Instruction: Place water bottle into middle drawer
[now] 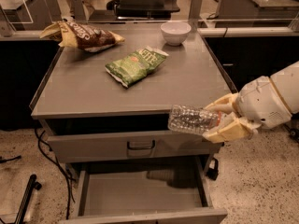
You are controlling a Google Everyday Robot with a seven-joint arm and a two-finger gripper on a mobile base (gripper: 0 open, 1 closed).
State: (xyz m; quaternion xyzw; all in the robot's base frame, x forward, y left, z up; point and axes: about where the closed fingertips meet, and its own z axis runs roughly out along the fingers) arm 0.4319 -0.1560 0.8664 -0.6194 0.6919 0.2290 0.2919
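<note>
Sideways, beige pincer point(223, 119) grips crinkled clear water bottle point(192, 120).

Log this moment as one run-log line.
gripper: shut on water bottle, at right | water bottle: sideways, higher than open middle drawer | placement: not yet

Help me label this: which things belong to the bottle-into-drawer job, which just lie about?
Job: water bottle, held in the gripper by the cabinet's right front corner; open middle drawer.
Lying about: brown chip bag, green chip bag, white bowl.
</note>
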